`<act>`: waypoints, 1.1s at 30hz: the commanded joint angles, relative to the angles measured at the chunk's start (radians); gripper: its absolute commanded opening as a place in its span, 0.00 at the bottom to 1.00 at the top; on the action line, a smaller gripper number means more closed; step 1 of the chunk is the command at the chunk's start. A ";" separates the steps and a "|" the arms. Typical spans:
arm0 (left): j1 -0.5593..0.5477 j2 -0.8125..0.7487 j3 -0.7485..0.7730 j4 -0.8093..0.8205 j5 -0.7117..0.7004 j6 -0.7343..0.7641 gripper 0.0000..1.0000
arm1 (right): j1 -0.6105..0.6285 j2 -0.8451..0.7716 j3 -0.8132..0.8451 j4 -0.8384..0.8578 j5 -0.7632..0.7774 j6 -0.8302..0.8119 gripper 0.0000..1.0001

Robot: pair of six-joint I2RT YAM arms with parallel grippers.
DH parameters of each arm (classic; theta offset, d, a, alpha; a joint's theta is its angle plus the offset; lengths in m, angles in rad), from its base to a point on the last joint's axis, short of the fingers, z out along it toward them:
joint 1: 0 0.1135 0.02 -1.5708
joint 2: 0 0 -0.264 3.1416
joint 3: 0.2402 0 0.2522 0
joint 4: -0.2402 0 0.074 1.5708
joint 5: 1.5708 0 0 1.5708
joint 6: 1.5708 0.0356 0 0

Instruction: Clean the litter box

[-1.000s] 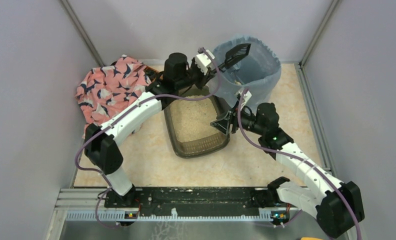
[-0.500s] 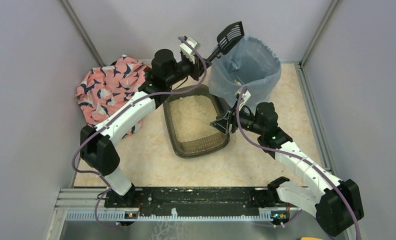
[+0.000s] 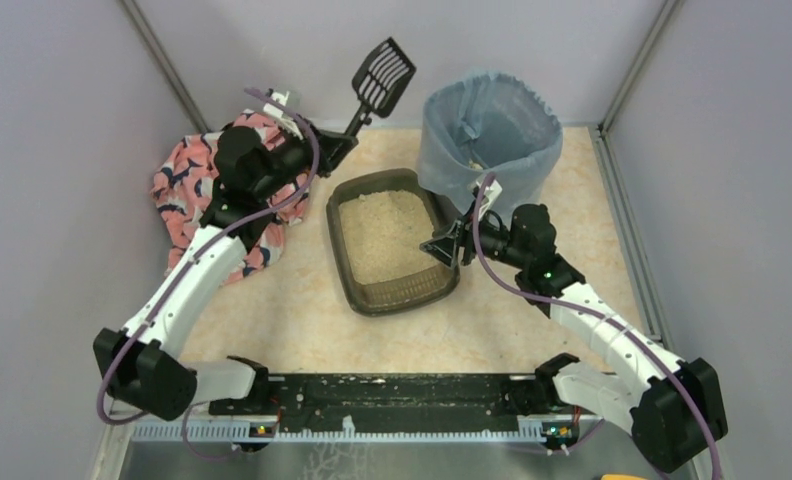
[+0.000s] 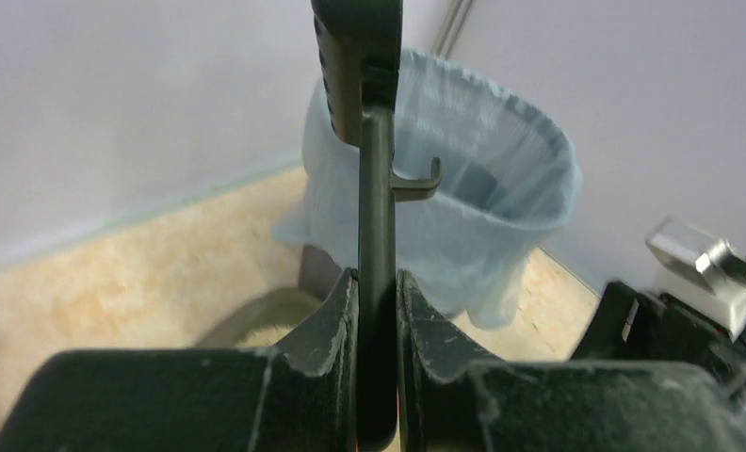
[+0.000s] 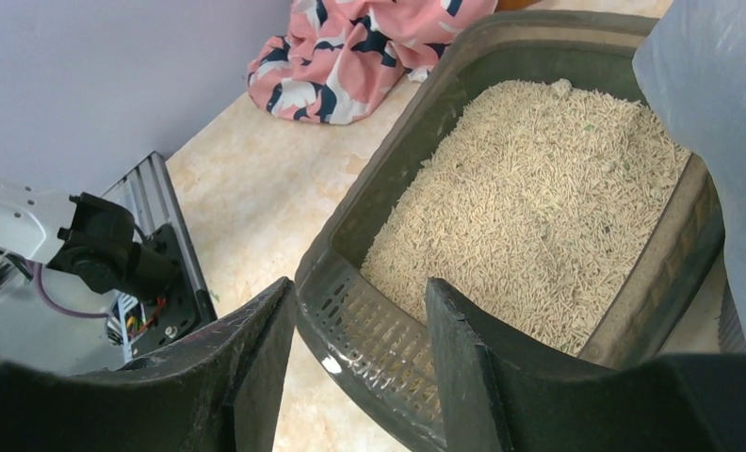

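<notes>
Top external view: the dark grey-brown rectangular plastic litter box (image 3: 402, 293) lay centrally, below and right of the raised black slotted plastic scoop (image 3: 383, 72).
Its long axis ran near-to-far. The right gripper (image 3: 442, 247), the nearer one, hovered half open over its right rim. The left gripper (image 3: 342, 142) was clamped on the scoop's handle, high beyond the box's far-left corner, slotted head uppermost.
</notes>
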 commanded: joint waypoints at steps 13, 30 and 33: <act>0.036 -0.395 -0.448 -0.422 0.489 -0.185 0.00 | -0.018 0.062 0.315 -0.077 0.099 -0.183 0.71; 0.040 -0.438 -0.457 -0.317 0.677 -0.256 0.00 | -0.031 0.114 0.294 -0.025 -0.116 -0.126 0.16; 0.040 -0.417 -0.457 -0.276 0.674 -0.262 0.00 | -0.030 0.101 0.269 0.009 -0.197 -0.104 0.00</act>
